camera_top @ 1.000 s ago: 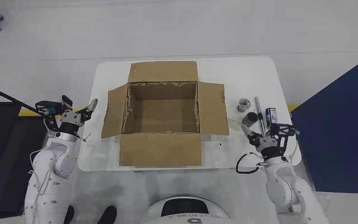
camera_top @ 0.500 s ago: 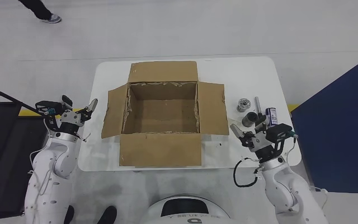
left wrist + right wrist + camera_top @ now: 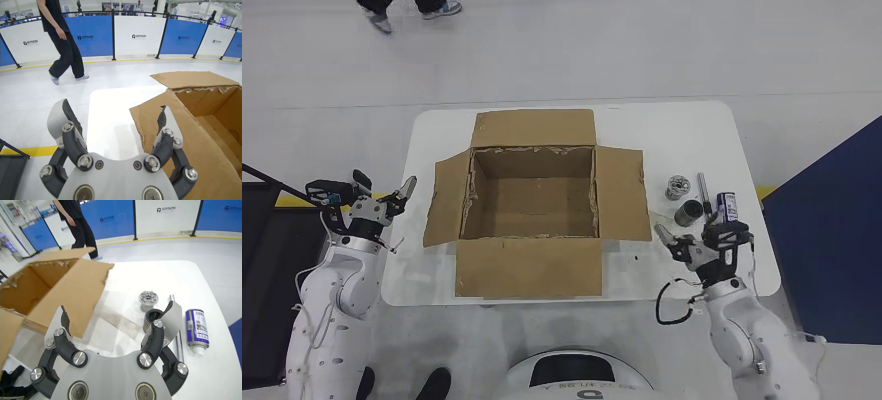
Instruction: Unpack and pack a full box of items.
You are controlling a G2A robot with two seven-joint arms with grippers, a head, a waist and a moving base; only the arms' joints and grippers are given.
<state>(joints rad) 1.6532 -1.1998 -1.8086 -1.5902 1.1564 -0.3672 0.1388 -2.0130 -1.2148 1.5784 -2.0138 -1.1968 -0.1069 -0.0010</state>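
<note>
White counter (image 3: 692,140), open box (image 3: 535,128) at its middle; left hand (image 3: 114,113) and right hand (image 3: 117,309) both gape, holding nothing.
Right wrist view: a finger hides part of rod (image 3: 179,344) and ring (image 3: 151,318) beside spool (image 3: 148,299) and spray can (image 3: 196,330).

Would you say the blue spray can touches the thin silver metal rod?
Apart: the right wrist view shows white table between the blue spray can and thin silver metal rod.
</note>
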